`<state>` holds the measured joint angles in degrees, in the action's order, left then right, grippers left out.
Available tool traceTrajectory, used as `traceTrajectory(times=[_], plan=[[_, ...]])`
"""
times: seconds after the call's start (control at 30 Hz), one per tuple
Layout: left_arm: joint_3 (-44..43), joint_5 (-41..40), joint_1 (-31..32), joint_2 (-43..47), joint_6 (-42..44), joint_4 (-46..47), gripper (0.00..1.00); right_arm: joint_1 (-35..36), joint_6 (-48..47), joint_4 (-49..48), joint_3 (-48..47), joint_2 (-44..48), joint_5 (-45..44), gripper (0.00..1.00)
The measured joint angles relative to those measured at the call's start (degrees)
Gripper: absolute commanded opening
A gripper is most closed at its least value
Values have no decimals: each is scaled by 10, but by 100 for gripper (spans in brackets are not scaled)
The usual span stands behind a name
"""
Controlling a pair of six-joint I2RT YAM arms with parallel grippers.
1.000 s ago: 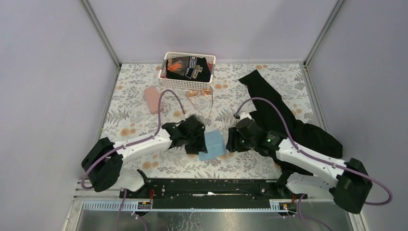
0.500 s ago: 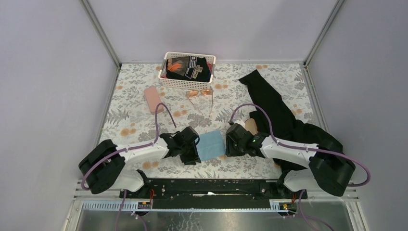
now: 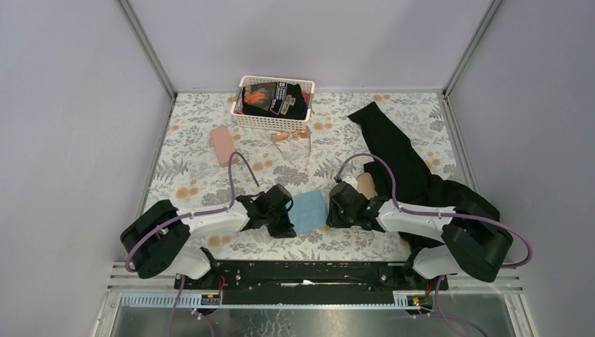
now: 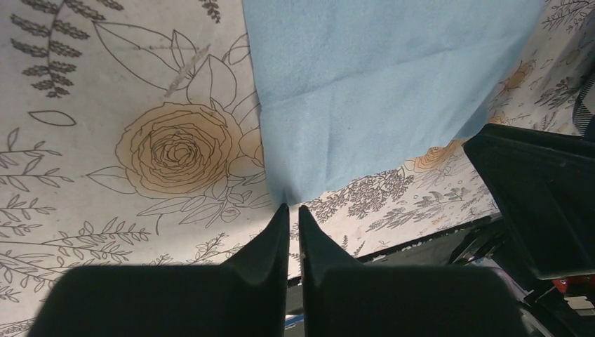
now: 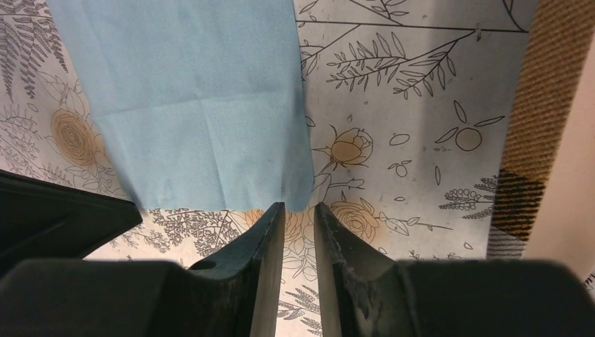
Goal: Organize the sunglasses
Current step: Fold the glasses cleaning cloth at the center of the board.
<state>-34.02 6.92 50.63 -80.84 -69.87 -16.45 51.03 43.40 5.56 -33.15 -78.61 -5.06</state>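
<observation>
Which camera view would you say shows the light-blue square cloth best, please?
The top external view: only there is the whole light-blue square cloth visible, lying flat. The left wrist view shows just two corners and part of its surface; the right wrist view shows two corners and much of its surface, with the rest cropped by the picture's edge.

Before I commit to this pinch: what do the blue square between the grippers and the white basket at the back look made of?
Blue cloth: soft, matte, fine-textured fabric, probably microfibre. It shows faint fold creases and its corner gathers limply.
White basket: likely moulded plastic, smooth and slightly shiny, judging by the even slotted lattice of its walls.
</observation>
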Motion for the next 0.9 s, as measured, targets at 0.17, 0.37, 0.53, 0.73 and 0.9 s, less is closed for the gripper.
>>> traceTrajectory(times=[0.17,0.37,0.53,0.73,0.9], plan=[[1,-3,0,-2,-5,3,0,0,13,-20,2,-9,-1,16],[1,-8,0,-2,-6,3,0,0,27,-33,5,-15,-3,0],[1,-17,0,2,-7,0,0,0,30,-39,11,-9,-3,0],[0,-40,0,18,-5,-27,3,0,30,-30,19,6,-5,0],[-6,-45,0,21,-5,-33,43,0,30,-27,19,9,-5,1]])
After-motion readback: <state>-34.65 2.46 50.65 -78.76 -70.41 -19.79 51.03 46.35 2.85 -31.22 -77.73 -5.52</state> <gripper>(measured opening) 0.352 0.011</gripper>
